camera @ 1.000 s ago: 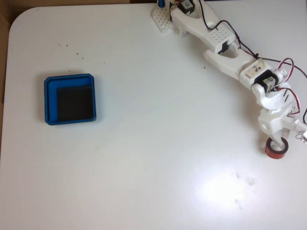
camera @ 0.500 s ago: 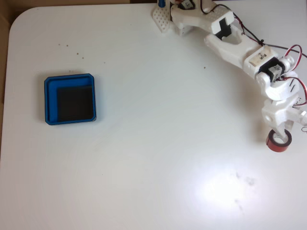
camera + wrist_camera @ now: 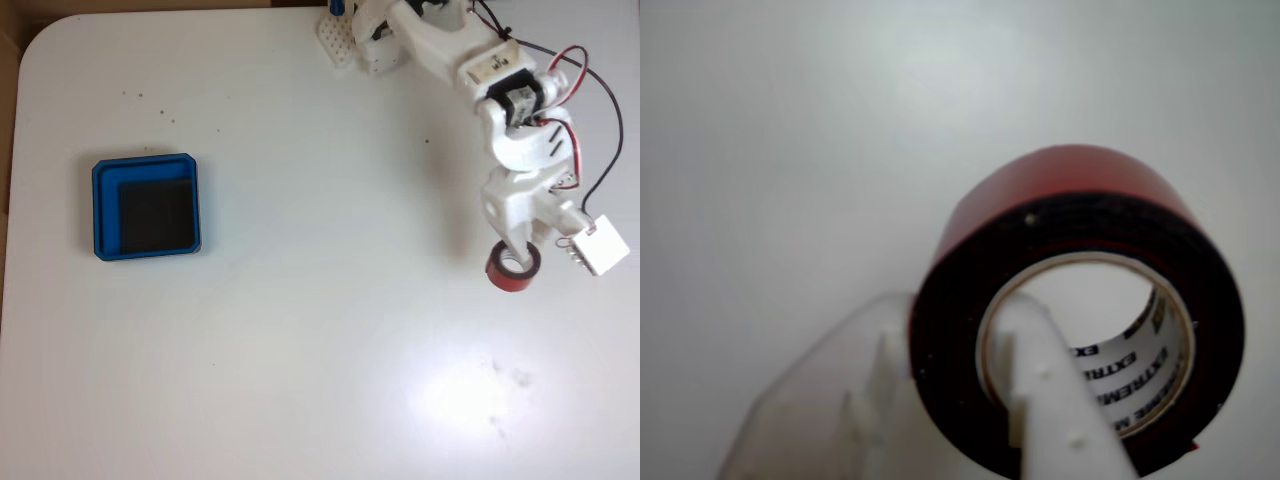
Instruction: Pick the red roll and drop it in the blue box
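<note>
Your arm has swung left; gripper [image 3: 514, 262] holds the roll [image 3: 513, 268] off the bench [image 3: 320, 380], far from the box [image 3: 146, 206].

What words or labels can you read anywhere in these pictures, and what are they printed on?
"EXTREME": printed in repeating black letters on the pale inner core of the red roll in the wrist view; the other lines of print there are cut off and unreadable.
The label on the arm's motor in the fixed view is too small to read.
</note>
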{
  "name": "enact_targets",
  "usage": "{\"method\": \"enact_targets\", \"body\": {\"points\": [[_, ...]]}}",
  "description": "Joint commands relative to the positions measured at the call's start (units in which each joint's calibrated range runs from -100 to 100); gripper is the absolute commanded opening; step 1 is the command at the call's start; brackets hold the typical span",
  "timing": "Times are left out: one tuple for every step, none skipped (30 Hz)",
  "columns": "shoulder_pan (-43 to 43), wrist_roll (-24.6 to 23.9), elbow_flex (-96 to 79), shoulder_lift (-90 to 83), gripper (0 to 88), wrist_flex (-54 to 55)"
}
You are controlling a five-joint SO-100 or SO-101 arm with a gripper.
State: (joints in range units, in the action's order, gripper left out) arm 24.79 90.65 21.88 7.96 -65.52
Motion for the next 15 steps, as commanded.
{"method": "enact_targets", "body": {"points": [[-5.88, -0.29, -5.71, -10.89, 0.5, 0.01], [-7.74, -0.29, -6.88, -12.56, 0.5, 0.01], [-9.69, -0.29, -7.69, -13.98, 0.5, 0.01], [-11.75, -0.29, -8.14, -15.07, 0.5, 0.01], [-13.7, -0.02, -8.23, -15.99, 0.5, 0.01], [-15.85, 0.15, -8.23, -16.74, 0.5, 0.01], [-18.0, 0.24, -8.23, -17.32, 0.5, 0.01], [-20.25, 0.24, -8.23, -17.83, 0.5, 0.01], [-22.59, 0.24, -8.23, -18.24, 0.5, 0.01], [-24.84, 0.33, -8.23, -18.58, 0.5, 0.01], [-27.18, 0.33, -8.23, -18.66, 0.5, 0.01], [-29.43, 0.33, -8.14, -18.66, 0.5, 0.01], [-31.68, 0.33, -8.05, -18.66, 0.5, 0.01], [-33.73, 0.33, -8.05, -18.66, 0.5, 0.01], [-35.88, 0.33, -8.05, -18.66, 0.5, 0.01]]}}
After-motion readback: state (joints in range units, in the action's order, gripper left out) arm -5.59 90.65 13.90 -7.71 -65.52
